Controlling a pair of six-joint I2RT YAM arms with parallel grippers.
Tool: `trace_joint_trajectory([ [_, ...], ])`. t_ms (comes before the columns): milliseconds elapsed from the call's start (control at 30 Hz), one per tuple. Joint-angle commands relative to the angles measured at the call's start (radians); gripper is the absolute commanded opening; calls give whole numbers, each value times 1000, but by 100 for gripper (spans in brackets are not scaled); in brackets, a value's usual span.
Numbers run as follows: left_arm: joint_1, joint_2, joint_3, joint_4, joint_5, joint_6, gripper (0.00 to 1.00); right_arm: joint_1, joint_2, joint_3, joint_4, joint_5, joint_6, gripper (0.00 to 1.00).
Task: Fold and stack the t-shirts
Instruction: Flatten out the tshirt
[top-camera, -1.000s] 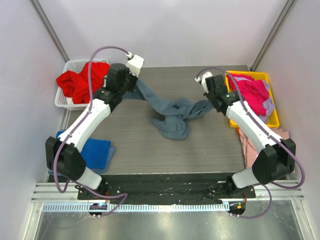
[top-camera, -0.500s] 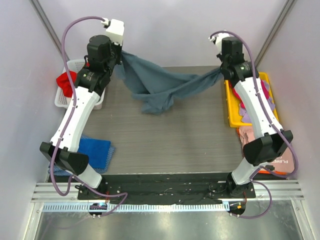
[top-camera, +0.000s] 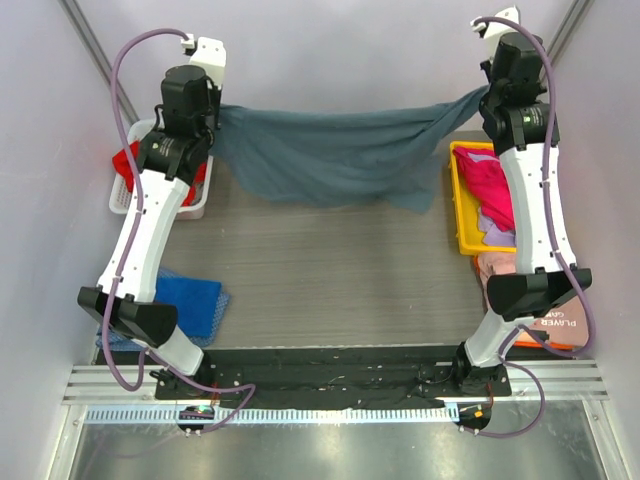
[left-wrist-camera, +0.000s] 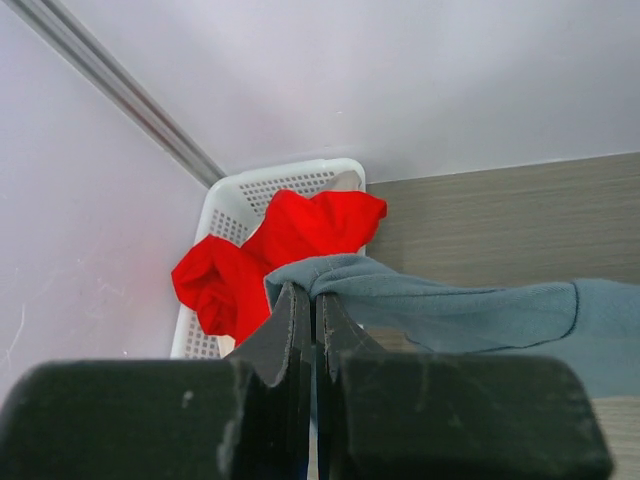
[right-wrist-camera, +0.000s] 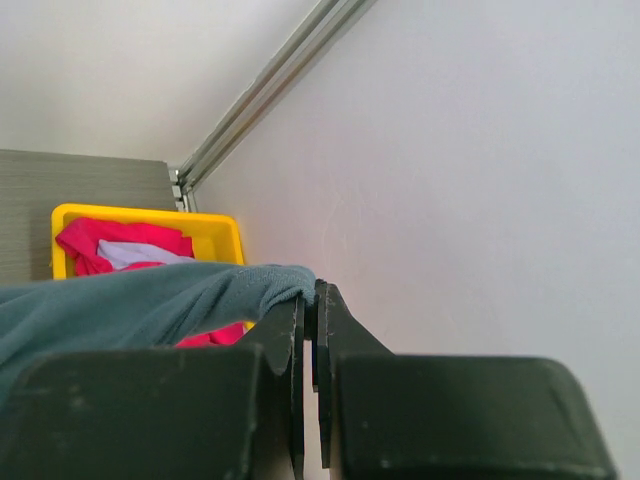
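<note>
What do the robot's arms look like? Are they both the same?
Yes, they match. The left arm and the right arm have long white links joined by chunky black joints. A thin purple cable loops along each. The fingers are flat, black and slightly scuffed, and a small white box sits by each wrist.

Overhead and wrist close-ups share the t-shirt (top-camera: 330, 160).
</note>
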Motion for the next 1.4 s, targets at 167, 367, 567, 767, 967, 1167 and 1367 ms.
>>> trace_joint_trajectory([
  [167,7,-121,38,-19,46,5,0,-1,-131,36,70,-10,11,1],
  [367,7,-244,-103,-17,154,-7,0,-1,-287,-116,78,-80,74,1],
  [567,5,-370,-131,-22,241,7,0,-1,-399,-159,38,-120,115,1],
  [767,7,-465,-113,-102,339,8,0,-1,-498,-142,-49,-181,152,1],
  [967,5,-507,-160,-73,332,29,0,-1,-516,-118,-77,-183,155,1],
  [1167,7,-384,-298,68,260,108,0,-1,-466,-295,37,-183,154,1],
  [1367,7,-128,-300,273,169,204,0,-1,-319,-452,118,-217,157,1],
])
